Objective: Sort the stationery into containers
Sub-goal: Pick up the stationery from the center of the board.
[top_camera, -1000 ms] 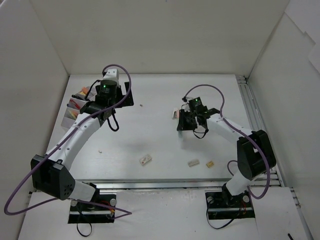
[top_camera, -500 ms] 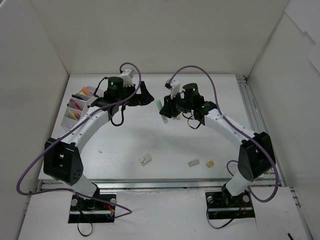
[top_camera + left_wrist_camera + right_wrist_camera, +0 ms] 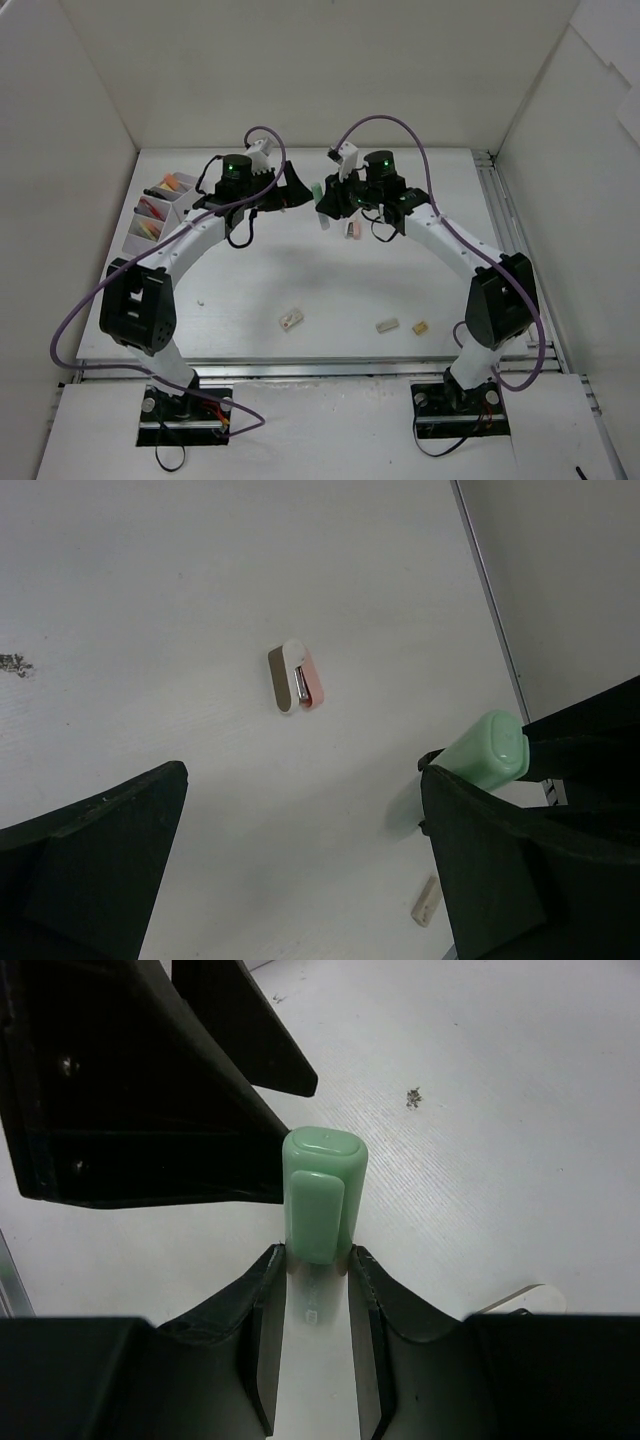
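The right claw (image 3: 318,1256) pinches the green highlighter (image 3: 323,1185) around its middle, with the capped end sticking out toward the left claw (image 3: 292,190). The left claw stands spread wide just beside it. Both hang above the worktop (image 3: 250,290) at about 12 o'clock from its centre. This looks like a handover toward the white organiser (image 3: 133,240), which sits at the 9 o'clock edge with bright highlighters already in its compartments.

The main risk is the transfer itself. In the left wrist view the green cap sits at 3 o'clock, against the inner edge of one finger rather than centred in the gap. If the left claw closes from there, it may catch only the rounded cap. The smooth plastic could then squirt out or twist in the right claw's hold. If the right claw lets go before the left has a firm hold, the highlighter falls and may roll. The two claws are also nearly touching, so a small overshoot could knock them together.

A small pink-and-white item (image 3: 296,676) lies below on the worktop, and a falling highlighter could hit it. Three block erasers (image 3: 291,320) (image 3: 387,325) (image 3: 421,326) lie well apart from the claws, near 6 o'clock.

No brand, label or writing can be read on the highlighter, the organiser or the loose pieces.
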`<act>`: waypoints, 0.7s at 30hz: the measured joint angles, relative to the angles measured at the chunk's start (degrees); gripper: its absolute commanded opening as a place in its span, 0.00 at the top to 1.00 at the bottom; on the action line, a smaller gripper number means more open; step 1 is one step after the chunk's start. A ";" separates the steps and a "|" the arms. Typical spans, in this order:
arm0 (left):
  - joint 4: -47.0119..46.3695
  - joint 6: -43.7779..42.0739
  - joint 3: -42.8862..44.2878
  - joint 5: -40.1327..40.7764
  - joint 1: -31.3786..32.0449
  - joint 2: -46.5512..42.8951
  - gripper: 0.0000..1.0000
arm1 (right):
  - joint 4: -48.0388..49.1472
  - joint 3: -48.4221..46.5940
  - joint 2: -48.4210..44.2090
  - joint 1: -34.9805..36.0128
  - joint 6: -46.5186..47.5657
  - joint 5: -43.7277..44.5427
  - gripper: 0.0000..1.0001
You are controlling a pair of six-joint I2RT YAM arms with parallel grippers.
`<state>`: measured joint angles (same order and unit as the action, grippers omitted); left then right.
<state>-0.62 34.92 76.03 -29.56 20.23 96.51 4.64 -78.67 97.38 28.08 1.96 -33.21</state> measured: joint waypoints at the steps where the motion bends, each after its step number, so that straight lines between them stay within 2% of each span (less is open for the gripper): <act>1: -0.04 0.00 0.00 -0.02 -0.07 0.00 0.01 | -0.07 0.00 0.09 -0.20 -0.17 0.04 0.97; 11: -1.42 -1.84 -0.39 -2.29 0.09 -3.41 0.00 | -0.20 -0.68 3.21 -2.14 -0.59 -0.96 0.97; 17: -1.97 -1.95 2.64 -4.87 0.13 -0.98 0.01 | -0.13 -2.16 3.89 -1.68 -0.44 -2.78 0.97; 19: -2.43 -1.92 3.89 -5.49 0.13 0.72 0.04 | 0.48 -2.56 3.89 -1.42 -0.44 -3.52 0.97; 21: -2.64 -1.84 4.55 -6.21 0.13 2.32 0.15 | 0.87 -2.86 3.89 -1.01 -0.44 -4.50 0.97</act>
<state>-3.27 33.08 80.58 -35.77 20.36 98.83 5.52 -81.54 101.27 27.07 1.52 -37.71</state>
